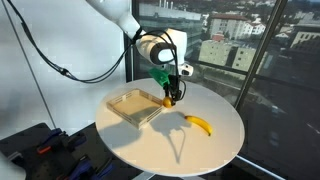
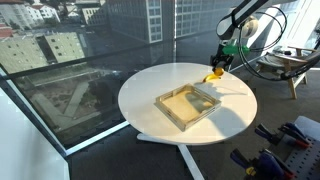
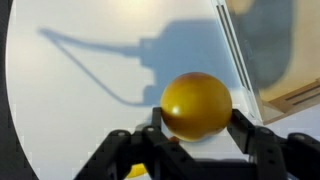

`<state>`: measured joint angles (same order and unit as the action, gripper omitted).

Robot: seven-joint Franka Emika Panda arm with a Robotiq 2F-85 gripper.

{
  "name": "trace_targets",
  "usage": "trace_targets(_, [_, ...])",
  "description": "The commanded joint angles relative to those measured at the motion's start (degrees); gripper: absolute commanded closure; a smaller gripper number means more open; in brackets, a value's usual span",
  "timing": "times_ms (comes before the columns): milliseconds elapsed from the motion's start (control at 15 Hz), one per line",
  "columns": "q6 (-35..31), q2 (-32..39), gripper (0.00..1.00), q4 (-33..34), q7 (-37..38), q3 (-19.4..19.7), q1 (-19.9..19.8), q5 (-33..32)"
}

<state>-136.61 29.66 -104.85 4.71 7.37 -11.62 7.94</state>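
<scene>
One yellow ball sits clamped between the two jaws of the single robot arm, which have closed in as far as the ball lets them and press on its left and right flanks. The ball hangs over the one round white bench, just beside the near corner of the one shallow wooden tray; it does not touch the surface. The wrist view shows the tray's pale rim to the right of the ball, apart from it. One banana lies flat on the bench, near the ball and well clear of the tray. The arm's shadow falls across the white top. Behind the bench, a tall window looks out on city buildings.
</scene>
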Motion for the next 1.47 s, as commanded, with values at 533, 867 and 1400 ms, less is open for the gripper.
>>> trace_targets(533, [0.07, -0.03, 0.57, -0.17, -0.10, -0.22, 0.14, 0.16])
trace_targets(867, [0.03, -0.29, 0.57, 0.20, -0.64, -1.53, 0.83, 0.53])
trace_targets(1400, [-1.07, -1.40, 0.57, -0.01, -1.65, -3.51, 3.38, 0.04])
